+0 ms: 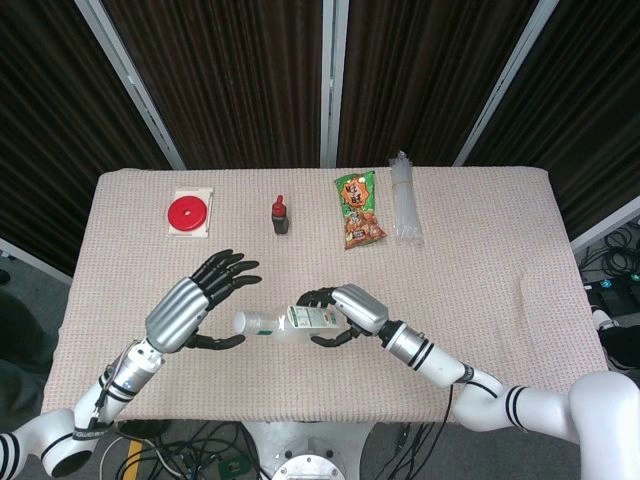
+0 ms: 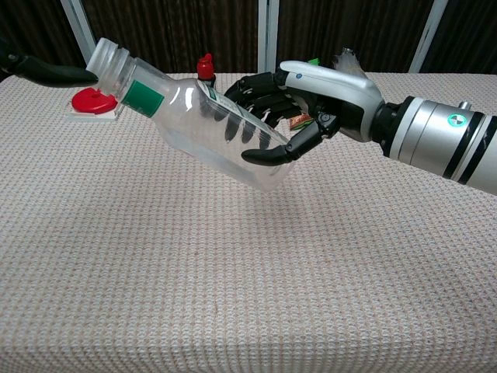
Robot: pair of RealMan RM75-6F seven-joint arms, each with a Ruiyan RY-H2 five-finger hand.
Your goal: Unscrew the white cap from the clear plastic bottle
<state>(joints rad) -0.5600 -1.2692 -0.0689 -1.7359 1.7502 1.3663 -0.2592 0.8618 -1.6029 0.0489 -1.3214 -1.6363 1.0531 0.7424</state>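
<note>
- The bottle (image 2: 206, 128) is held off the surface (image 1: 480, 290) by the right hand (image 1: 345, 315), fingers wrapped round the lower body, neck tilted up toward the left hand (image 1: 200, 300).
- The left hand is spread open with nothing in it, one fingertip (image 2: 74, 74) just beside the cap (image 2: 107, 56). Looks like the cap isn't gripped yet, so the twisting step is judged not started.
- Next up, probably: the cap needs to be closed on and turned while the body is kept from spinning.
- Plenty of bare surface is seen near the front edge; the red disc (image 1: 187, 214), small dark bottle (image 1: 280, 216) and snack packet (image 1: 359, 209) are well apart at the back.
</note>
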